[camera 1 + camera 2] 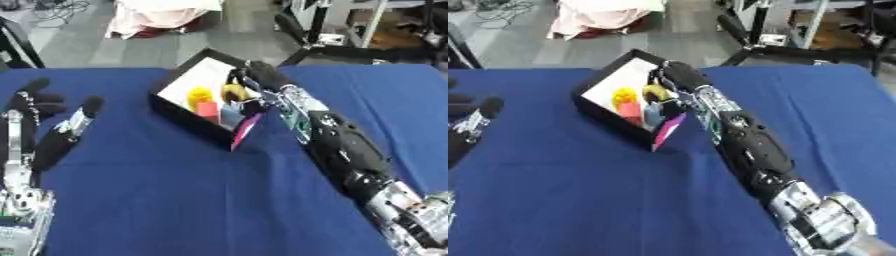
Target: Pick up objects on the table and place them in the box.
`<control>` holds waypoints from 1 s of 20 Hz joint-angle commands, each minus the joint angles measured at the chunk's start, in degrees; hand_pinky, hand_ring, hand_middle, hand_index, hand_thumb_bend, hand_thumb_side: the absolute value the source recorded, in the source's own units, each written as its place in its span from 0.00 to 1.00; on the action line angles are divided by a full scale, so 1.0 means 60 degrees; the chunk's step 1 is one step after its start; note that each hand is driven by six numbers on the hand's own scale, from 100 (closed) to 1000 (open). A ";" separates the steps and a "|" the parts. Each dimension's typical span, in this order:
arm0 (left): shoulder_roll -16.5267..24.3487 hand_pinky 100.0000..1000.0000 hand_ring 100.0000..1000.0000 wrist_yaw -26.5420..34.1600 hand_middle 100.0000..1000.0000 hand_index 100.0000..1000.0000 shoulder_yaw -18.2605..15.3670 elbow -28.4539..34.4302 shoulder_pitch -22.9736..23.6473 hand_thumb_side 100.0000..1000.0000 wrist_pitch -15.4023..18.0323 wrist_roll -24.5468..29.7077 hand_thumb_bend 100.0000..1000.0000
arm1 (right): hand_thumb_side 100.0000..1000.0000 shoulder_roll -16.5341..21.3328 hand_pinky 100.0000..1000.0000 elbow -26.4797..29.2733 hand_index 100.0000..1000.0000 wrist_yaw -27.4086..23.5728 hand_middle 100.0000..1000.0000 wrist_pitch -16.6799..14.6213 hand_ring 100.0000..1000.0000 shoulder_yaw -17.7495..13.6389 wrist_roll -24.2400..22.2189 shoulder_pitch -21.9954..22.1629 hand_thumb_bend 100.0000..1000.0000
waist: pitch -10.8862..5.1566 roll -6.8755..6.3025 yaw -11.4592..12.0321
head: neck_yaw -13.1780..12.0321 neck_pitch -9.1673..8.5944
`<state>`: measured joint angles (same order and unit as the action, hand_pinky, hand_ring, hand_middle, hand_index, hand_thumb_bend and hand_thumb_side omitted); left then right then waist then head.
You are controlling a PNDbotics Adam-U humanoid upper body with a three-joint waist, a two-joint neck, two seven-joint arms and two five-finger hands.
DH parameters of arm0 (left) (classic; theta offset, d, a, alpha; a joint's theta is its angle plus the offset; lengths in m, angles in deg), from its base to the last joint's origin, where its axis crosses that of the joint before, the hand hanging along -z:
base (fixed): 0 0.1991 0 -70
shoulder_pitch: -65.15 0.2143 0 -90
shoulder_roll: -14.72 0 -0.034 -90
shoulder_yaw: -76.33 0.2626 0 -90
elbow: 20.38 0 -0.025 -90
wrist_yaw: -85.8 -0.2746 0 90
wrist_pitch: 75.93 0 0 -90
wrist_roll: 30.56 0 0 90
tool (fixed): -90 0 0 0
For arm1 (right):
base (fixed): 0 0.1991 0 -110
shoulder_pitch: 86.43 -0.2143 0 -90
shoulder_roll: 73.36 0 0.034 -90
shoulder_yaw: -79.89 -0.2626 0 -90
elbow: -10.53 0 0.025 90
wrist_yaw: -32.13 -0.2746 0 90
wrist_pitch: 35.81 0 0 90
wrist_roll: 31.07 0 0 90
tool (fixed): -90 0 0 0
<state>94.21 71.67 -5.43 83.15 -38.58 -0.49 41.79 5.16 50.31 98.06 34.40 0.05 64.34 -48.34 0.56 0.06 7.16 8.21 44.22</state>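
A black box [179,119] with a white floor stands askew at the middle back of the blue table. Inside lie a yellow piece [199,95], a pink-red block [207,109] and a pale blue piece [229,116]. My right hand [255,76] reaches over the box's right wall from the lower right, its fingers curled round a second yellow round thing [233,93] just above the box floor. My left hand [37,112] rests at the left edge with its fingers partly open and bent to the right, holding nothing.
A magenta flap [248,129] hangs at the box's near corner. The blue cloth [175,200] covers the table in front. Past the far edge are a pink-white bundle [162,17] on the floor and black stands [341,47].
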 commanded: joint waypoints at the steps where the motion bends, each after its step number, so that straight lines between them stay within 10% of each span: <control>1: 0.0055 0.77 0.57 -0.0020 0.54 0.82 0.0012 0.0204 -0.0132 0.54 0.0020 0.0017 0.91 | 0.37 0.0169 0.91 0.0306 0.98 0.0083 0.96 -0.0122 0.88 -0.0126 0.0111 -0.0209 0.00 | -0.0002 -0.0126 -0.0015 | -0.0005 -0.0018; 13: 0.0285 0.77 0.56 0.0025 0.53 0.82 -0.0069 0.0177 0.0077 0.54 -0.0029 -0.0086 0.91 | 0.25 0.1571 0.87 0.3079 0.94 -0.2861 0.92 0.0689 0.85 0.0061 0.0842 0.0229 0.00 | -0.0079 0.0008 -0.0385 | -0.0338 -0.0018; 20: 0.0474 0.77 0.56 0.0064 0.53 0.82 -0.0134 0.0134 0.0258 0.54 -0.0017 -0.0237 0.91 | 0.36 0.2989 0.80 0.6995 0.87 -0.6249 0.77 0.1350 0.76 -0.0147 -0.0009 0.2511 0.00 | -0.0063 0.0195 -0.0784 | -0.0755 -0.0018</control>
<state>95.86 71.95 -5.76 83.11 -36.58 -0.68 40.72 20.42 87.12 64.15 41.67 0.07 64.93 -32.47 0.56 0.56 2.30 4.16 44.22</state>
